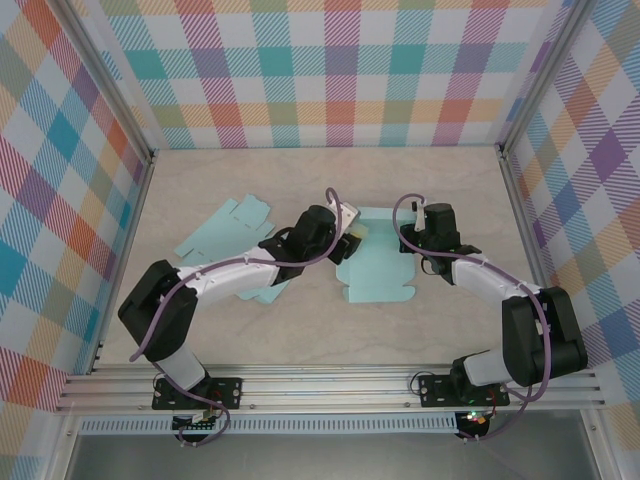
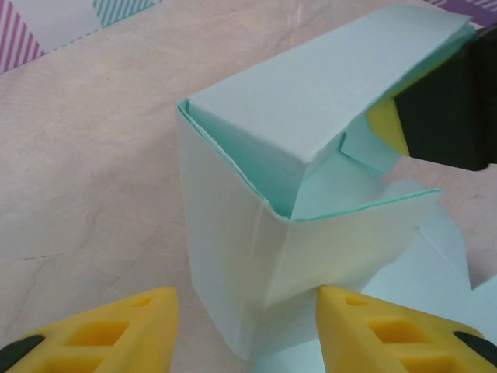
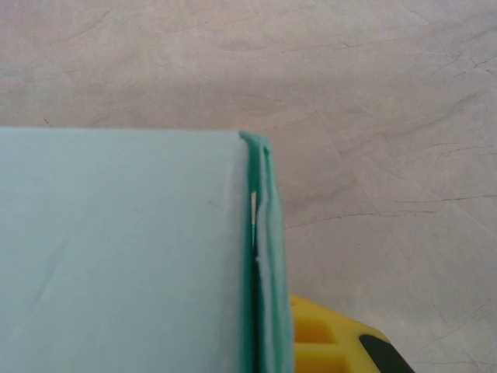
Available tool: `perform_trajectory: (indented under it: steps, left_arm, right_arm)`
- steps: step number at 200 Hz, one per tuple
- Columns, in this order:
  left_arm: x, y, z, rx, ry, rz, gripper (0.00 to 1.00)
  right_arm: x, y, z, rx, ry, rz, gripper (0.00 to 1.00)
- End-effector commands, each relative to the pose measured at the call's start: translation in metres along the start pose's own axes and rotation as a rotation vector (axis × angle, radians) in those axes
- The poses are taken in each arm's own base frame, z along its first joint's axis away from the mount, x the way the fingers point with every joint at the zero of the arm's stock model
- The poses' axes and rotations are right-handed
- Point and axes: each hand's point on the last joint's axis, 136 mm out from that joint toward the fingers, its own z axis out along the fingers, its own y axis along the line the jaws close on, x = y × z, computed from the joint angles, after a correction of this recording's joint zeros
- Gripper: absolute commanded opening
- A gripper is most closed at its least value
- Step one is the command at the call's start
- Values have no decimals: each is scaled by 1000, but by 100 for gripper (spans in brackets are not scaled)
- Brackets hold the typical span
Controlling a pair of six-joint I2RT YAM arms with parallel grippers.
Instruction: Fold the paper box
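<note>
The teal paper box point(image 1: 378, 270) sits mid-table, partly raised into a tube. In the left wrist view the paper box point(image 2: 311, 101) stands with its top end open and one flap bent over. My left gripper point(image 2: 247, 299) is open and straddles its lower corner; the right yellow finger point(image 2: 365, 326) touches the wall, while the left one stands apart. From above, the left gripper point(image 1: 352, 237) is at the box's left top. My right gripper point(image 1: 408, 240) is shut on the box's far right edge. Its view shows the doubled paper edge point(image 3: 264, 256) beside one yellow finger point(image 3: 326, 346).
A flat teal box blank point(image 1: 225, 228) lies at the left rear. It lies partly under my left arm. Plaid walls close off three sides, and an aluminium rail point(image 1: 330, 385) runs along the near edge.
</note>
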Motion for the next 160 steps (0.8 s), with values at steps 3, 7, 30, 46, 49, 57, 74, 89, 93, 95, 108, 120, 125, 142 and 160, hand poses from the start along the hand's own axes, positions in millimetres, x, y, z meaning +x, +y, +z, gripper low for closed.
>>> perform_trajectory:
  steps: [3,7,30,46,49,57,74,89,93,95,108,120,125,142,160]
  left_arm:
    - [-24,7,5,-72,-81,-19,49]
    - [-24,8,6,-79,-81,-16,49]
    - [-24,15,11,-154,-90,-3,47]
    - [-28,23,10,-209,-117,-22,40]
    - [-29,24,10,-218,-122,-26,39]
    - [-32,27,9,-235,-137,-36,38]
    - [-34,29,12,-251,-152,-43,36]
    - [-33,35,15,-287,-161,-50,31]
    - [-33,36,15,-299,-165,-53,29]
    - [-32,38,16,-307,-166,-55,29]
    - [-32,45,16,-352,-175,-65,23]
    - [-32,49,17,-385,-185,-71,19]
    - [-32,50,17,-393,-188,-72,19]
    - [-32,53,19,-415,-196,-75,16]
    - [-33,53,21,-421,-202,-78,11]
  right_arm:
    - [-6,10,0,-44,-27,2,0]
    - [-5,10,0,-46,-25,2,0]
    - [-5,11,1,-52,-24,4,0]
    - [-4,12,1,-58,-20,1,0]
    - [-4,12,1,-58,-19,2,0]
    - [-4,12,1,-60,-19,1,0]
    - [-4,15,1,-73,-15,8,0]
    - [-4,19,-1,-94,-10,22,0]
    - [-5,21,-2,-99,-9,28,0]
    - [-5,21,-2,-101,-9,31,0]
    - [-7,24,-5,-108,-13,50,0]
    - [-8,28,-8,-119,-13,60,0]
    - [-8,30,-9,-119,-14,61,0]
    - [-9,36,-14,-114,-7,65,0]
    - [-12,43,-19,-99,-8,59,0]
